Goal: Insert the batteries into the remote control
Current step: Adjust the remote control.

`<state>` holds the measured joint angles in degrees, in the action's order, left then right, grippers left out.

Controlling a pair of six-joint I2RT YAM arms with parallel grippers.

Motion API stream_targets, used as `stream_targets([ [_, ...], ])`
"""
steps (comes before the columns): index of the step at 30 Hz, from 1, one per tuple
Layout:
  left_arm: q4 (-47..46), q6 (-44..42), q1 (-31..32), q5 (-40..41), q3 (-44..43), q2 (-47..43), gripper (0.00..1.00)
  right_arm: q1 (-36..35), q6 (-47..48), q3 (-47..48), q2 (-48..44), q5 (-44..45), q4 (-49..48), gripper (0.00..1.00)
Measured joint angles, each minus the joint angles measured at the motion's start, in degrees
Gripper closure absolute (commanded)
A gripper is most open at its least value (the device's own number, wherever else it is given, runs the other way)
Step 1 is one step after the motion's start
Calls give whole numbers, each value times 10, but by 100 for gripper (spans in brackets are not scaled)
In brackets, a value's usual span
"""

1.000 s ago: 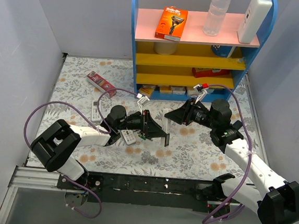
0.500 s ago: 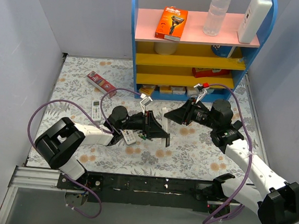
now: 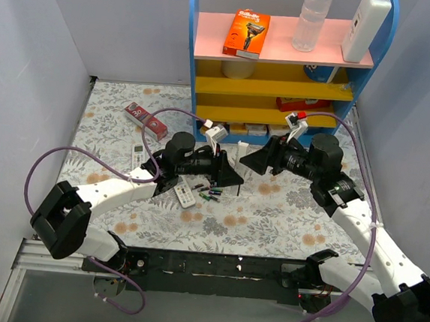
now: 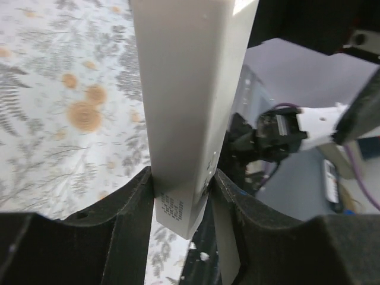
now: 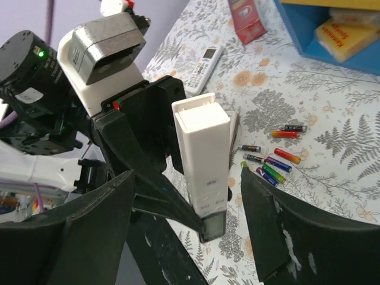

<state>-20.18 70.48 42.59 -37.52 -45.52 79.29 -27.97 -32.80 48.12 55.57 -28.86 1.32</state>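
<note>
left hand (image 4: 181, 205) clamped on upright remote (image 5: 202, 160) | right hand (image 3: 251, 160) spread wide, empty | batteries (image 5: 276, 164) loose on desk (image 3: 286, 212) | progress: seemingly none loaded, all insertion left

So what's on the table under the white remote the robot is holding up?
Beside the tall white plastic remote, down on the flowery tablecloth, lie small coloured cylinder batteries. A second white remote lies farther off. The left gripper clamping it hides what's straight underneath.
</note>
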Motion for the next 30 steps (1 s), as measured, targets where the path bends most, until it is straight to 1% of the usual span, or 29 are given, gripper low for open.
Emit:
stream_targets([
  [4, 116, -75, -1, 68, -39, -13, 100, -5, -2, 47, 8, 41, 68, 15],
  [7, 186, -115, 1, 114, -54, -13, 100, -11, -20, 68, 20, 71, 101, 14],
  [10, 242, -145, 5, 152, -61, -13, 100, -24, -38, 81, 38, 104, 129, 14],
  [16, 299, -179, 16, 198, -76, -13, 100, -62, -79, 94, 90, 164, 154, 15],
  [25, 334, -205, 34, 236, -82, -9, 100, -102, -132, 99, 147, 224, 140, 26],
  [28, 343, -212, 43, 251, -90, -6, 100, -110, -140, 99, 165, 232, 131, 33],
  [29, 346, -215, 46, 258, -92, -6, 100, -113, -142, 99, 170, 235, 131, 37],
  [30, 348, -218, 50, 265, -95, -6, 100, -115, -144, 99, 175, 238, 131, 39],
])
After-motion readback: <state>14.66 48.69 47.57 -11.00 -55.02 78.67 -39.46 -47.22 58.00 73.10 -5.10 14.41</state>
